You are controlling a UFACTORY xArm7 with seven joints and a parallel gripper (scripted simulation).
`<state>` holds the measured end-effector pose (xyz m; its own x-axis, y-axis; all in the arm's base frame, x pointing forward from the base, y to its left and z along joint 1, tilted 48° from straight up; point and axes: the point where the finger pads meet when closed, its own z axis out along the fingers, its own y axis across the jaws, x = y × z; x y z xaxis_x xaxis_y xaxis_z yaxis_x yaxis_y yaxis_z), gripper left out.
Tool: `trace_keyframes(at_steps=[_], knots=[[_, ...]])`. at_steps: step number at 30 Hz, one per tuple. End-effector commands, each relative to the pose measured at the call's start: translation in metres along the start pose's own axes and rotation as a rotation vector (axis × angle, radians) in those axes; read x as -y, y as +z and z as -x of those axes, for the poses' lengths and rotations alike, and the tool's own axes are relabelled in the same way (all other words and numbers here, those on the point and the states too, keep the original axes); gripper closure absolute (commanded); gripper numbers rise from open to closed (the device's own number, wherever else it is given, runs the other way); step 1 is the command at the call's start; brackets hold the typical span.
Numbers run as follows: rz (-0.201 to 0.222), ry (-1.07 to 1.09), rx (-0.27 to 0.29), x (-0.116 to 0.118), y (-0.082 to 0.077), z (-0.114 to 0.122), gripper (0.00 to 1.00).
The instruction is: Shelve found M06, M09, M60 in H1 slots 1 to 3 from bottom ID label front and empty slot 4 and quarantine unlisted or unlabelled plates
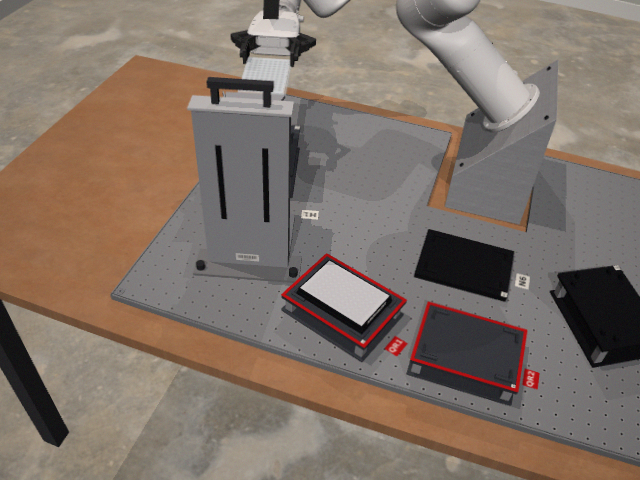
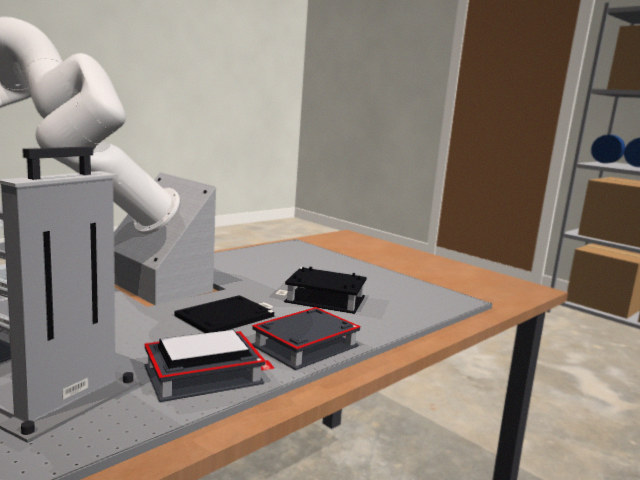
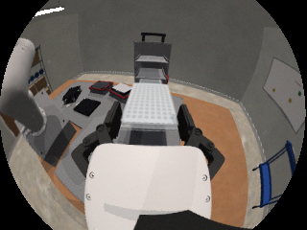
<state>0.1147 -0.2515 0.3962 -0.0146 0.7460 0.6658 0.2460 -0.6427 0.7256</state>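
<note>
The end effector (image 1: 272, 45) is gripping a white 96-well plate (image 1: 265, 73) by its long sides, its fingers pressing against either edge. The plate is lying flat, well below the top of the plate hotel H1 (image 1: 242, 180), on the far side of the tower from the top camera, with its leading end reaching toward the hotel. In the wrist view the plate is stretching straight ahead toward the hotel's open shelves. On the bench (image 1: 77, 170), another white plate (image 1: 343, 292) is sitting inside the red-framed nest QR1 (image 1: 385, 320). Beside it, nest QR2 (image 1: 467, 345) is holding nothing, and the black nest N6 (image 1: 463, 262) is lying just behind it.
</note>
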Motion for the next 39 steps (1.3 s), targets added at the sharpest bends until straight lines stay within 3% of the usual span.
trace_keyframes(at_steps=[1, 14, 39], knots=[[-0.001, -0.002, 0.001, 0.000, -0.007, -0.001, 1.00], [-0.001, -0.002, 0.001, 0.000, -0.007, -0.001, 1.00], [-0.001, -0.002, 0.001, 0.000, -0.007, 0.034, 1.00]])
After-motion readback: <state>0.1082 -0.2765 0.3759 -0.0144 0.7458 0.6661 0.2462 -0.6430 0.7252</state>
